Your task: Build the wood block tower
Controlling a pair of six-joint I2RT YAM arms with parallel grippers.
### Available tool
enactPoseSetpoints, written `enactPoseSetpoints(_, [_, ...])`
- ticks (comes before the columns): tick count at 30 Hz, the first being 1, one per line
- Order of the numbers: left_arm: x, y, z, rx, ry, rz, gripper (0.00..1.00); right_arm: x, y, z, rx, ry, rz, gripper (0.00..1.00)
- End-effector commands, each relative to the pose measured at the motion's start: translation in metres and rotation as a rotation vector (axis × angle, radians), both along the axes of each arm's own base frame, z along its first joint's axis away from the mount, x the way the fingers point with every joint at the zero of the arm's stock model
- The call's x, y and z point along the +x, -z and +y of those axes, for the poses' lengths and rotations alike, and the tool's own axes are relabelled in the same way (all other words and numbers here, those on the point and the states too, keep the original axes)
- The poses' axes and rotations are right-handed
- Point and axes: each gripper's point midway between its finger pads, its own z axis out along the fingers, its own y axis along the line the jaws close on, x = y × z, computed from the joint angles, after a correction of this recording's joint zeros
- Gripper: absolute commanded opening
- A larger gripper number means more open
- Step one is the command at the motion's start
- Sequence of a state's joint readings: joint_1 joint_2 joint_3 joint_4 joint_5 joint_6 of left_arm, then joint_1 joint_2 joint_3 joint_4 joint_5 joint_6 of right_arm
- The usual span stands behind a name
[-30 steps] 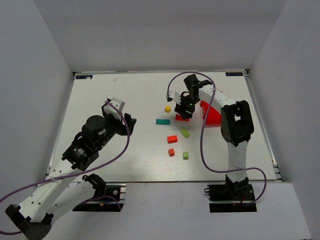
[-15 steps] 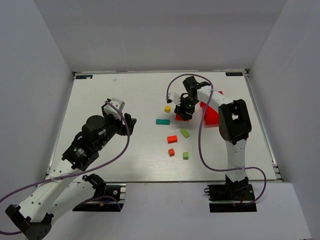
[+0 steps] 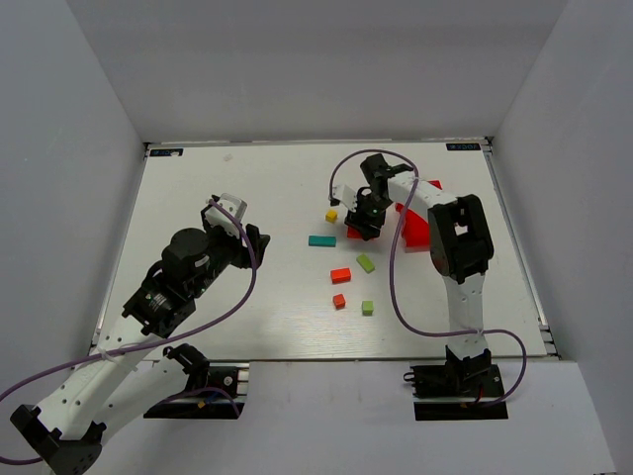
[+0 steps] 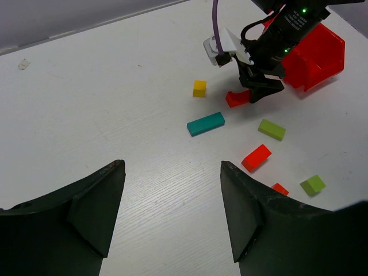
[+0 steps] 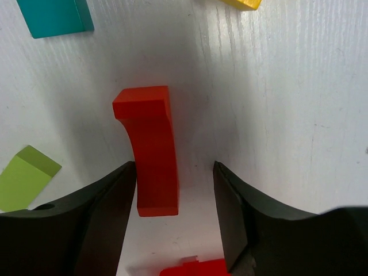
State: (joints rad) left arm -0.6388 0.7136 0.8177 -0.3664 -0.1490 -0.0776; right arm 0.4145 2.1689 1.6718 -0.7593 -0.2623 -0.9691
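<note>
Our left arm [image 3: 89, 391] and right arm [image 3: 470, 297] are white plastic with round black joints. A thin purple cable [image 3: 392, 282] loops along each. Our left gripper [image 4: 171, 167] has thick dark fingers [image 4: 86, 213].

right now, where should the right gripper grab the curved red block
Come straight down from above and pinch the curved red block across its width, near mid-length. It lies flat inside the open right gripper, with one long side straight and the other hollowed, so the middle probably gives the steadiest hold.

Top external: overhead, whole counter [image 3: 247, 198].
Left wrist: low, oblique, distant.
Right wrist: close, straight down.
Shared: red curved block [image 5: 152, 164].
</note>
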Motion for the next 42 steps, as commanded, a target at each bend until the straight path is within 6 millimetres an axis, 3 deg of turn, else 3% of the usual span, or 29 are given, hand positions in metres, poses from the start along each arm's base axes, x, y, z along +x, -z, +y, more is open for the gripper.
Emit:
enactPoseSetpoints(1, [0.0,0.0,0.001,0.004,-0.002,-0.004,0.77,-0.006,0.014,-0.001,-0.023,0.004,0.043,0.6])
enactPoseSetpoints(4, [0.0,0.0,0.002,0.012,0.0,-0.008,0.77,-0.008,0.017,-0.002,-0.028,0.005,0.061,0.57])
enactPoseSetpoints(12, [0.0,0.0,0.002,0.012,0.0,-0.008,0.77,-0.015,0.015,0.001,-0.013,-0.027,0.073,0.23])
enactPoseSetpoints(15, [0.0,0.0,0.002,0.012,0.0,-0.008,0.77,-0.02,0.01,0.004,-0.005,-0.05,0.061,0.19])
enactPoseSetpoints(28, [0.0,0.0,0.002,0.012,0.0,-0.008,0.77,-0.046,0.011,0.018,-0.003,-0.146,0.071,0.18])
enactPoseSetpoints(42, [0.0,0.0,0.002,0.012,0.0,-0.008,0.77,-0.05,0.015,0.025,-0.024,-0.188,0.061,0.18])
